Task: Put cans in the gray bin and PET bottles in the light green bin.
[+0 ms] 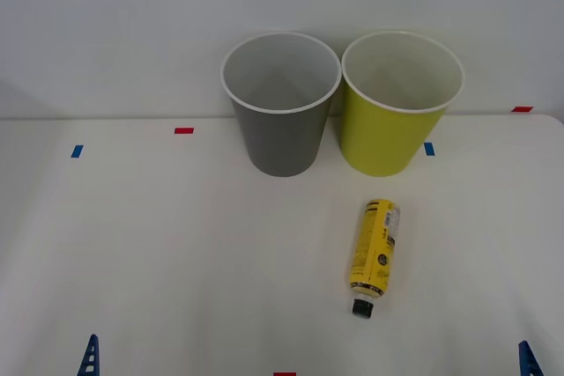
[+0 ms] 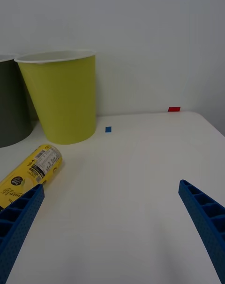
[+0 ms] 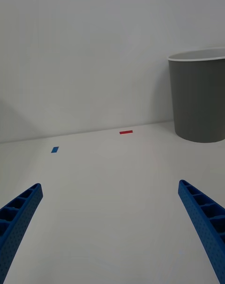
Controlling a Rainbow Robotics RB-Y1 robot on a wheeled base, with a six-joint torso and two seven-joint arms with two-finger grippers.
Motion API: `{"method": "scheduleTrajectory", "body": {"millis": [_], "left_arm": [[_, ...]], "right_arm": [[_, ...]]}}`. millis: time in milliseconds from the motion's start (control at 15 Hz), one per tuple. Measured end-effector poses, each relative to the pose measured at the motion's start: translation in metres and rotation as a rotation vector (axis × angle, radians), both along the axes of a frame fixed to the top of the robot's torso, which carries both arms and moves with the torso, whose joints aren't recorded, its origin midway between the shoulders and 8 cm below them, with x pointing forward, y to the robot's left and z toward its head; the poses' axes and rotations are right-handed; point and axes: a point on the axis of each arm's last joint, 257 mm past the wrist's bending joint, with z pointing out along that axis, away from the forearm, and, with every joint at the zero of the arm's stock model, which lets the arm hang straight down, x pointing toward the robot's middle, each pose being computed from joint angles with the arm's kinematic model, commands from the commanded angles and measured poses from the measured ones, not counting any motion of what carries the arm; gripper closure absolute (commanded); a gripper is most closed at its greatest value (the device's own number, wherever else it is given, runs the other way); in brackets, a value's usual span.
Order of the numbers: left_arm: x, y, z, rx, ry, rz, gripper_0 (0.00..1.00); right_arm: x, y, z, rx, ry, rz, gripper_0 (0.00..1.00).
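Nothing is sorted yet — the yellow-labelled bottle (image 1: 374, 255) lies on its side on the white table (image 1: 159, 253), right of centre, black cap toward the near edge, just in front of the light green bin (image 1: 395, 134). The gray bin (image 1: 280, 134) stands beside it at the far edge; both bins look empty as far as their white insides show. The left claw (image 3: 110, 227) and right claw (image 2: 110, 227) wait at the near corners, fingers spread apart, holding nothing. No cans appear.
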Motion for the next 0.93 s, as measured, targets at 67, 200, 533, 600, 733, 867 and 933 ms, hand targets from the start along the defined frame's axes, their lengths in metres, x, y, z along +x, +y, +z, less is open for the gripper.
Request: {"method": "scheduleTrajectory", "body": {"millis": [67, 200, 533, 600, 733, 867, 933], "left_arm": [[0.0, 0.0, 0.0, 0.0, 0.0, 0.0, 0.0], [0.0, 0.0, 0.0, 0.0, 0.0, 0.0, 0.0], [0.0, 0.0, 0.0, 0.0, 0.0, 0.0, 0.0], [0.0, 0.0, 0.0, 0.0, 0.0, 0.0, 0.0], [0.0, 0.0, 0.0, 0.0, 0.0, 0.0, 0.0], [0.0, 0.0, 0.0, 0.0, 0.0, 0.0, 0.0], [0.0, 0.0, 0.0, 0.0, 0.0, 0.0, 0.0]], "right_arm": [[0.003, 0.005, 0.006, 0.008, -0.016, 0.006, 0.0], [0.006, 0.011, 0.013, 0.017, -0.034, 0.016, 0.0], [0.027, 0.022, 0.013, 0.03, -0.001, 0.039, 0.0], [0.034, 0.025, 0.014, 0.038, 0.016, 0.044, 0.0], [0.051, 0.027, 0.018, 0.047, 0.025, 0.055, 0.0], [0.064, 0.029, 0.015, 0.045, 0.051, 0.068, 0.0], [0.068, 0.03, 0.013, 0.047, 0.072, 0.071, 0.0]]}}
